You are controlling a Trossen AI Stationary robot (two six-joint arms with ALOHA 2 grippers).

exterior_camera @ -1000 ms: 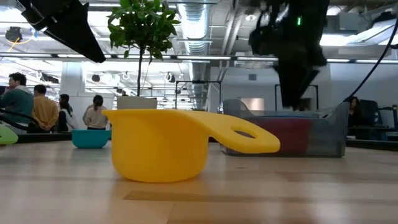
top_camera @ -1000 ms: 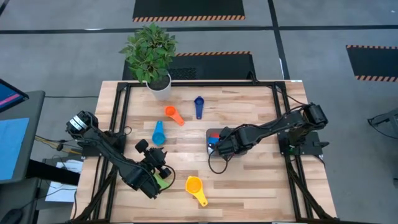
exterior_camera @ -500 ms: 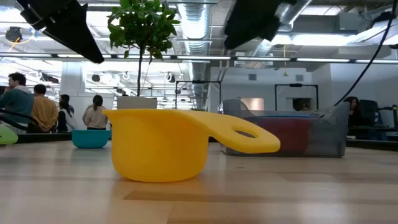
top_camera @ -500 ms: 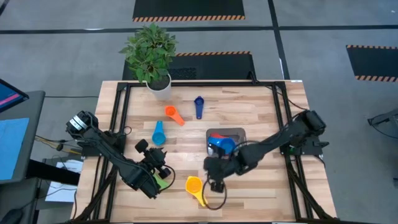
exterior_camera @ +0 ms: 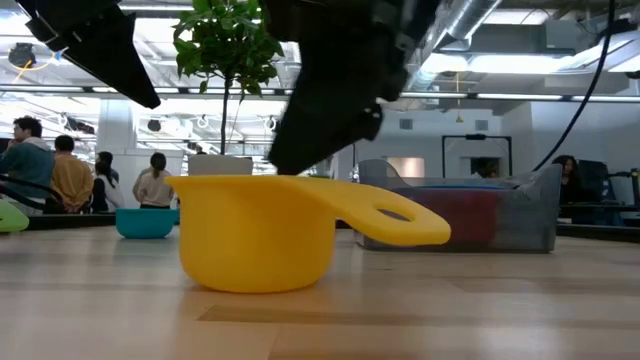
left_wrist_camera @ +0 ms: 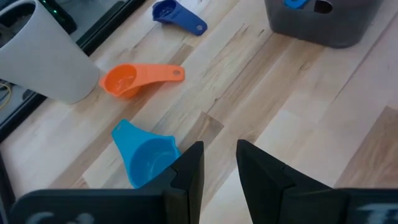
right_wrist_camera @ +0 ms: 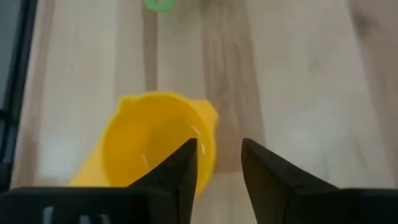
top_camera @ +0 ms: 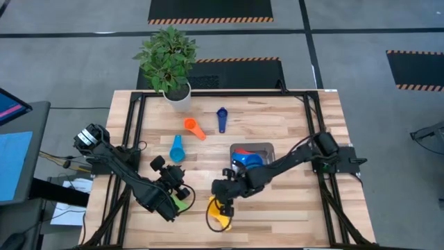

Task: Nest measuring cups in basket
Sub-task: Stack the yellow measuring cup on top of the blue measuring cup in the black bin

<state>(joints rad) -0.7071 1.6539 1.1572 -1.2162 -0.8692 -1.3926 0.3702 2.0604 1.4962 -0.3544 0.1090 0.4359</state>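
The yellow cup point(top_camera: 217, 207) stands upright on its base near the table's near edge, its handle point(exterior_camera: 395, 220) sticking out level. My right gripper point(top_camera: 223, 199) hangs open just above its rim; in the right wrist view one finger point(right_wrist_camera: 183, 168) is over the bowl point(right_wrist_camera: 149, 143) and the other outside it. The grey basket point(top_camera: 268, 148) holds a blue cup point(top_camera: 248, 162) and a red one. The orange point(top_camera: 194, 128), dark blue point(top_camera: 222, 119) and light blue point(top_camera: 176, 148) cups lie on the table. My left gripper point(top_camera: 179, 192) waits open by the green cup point(top_camera: 182, 203).
A white plant pot point(top_camera: 177, 95) stands at the far left of the table. Black frame rails run along the left and right edges. Bare wood lies between the yellow cup and the basket. People sit far off in the room beyond the table.
My right gripper has left the basket and gone toward the table's near left, sinking and turning, until it hangs over the yellow cup. The blue cup now shows uncovered in the basket. The yellow cup has not moved.
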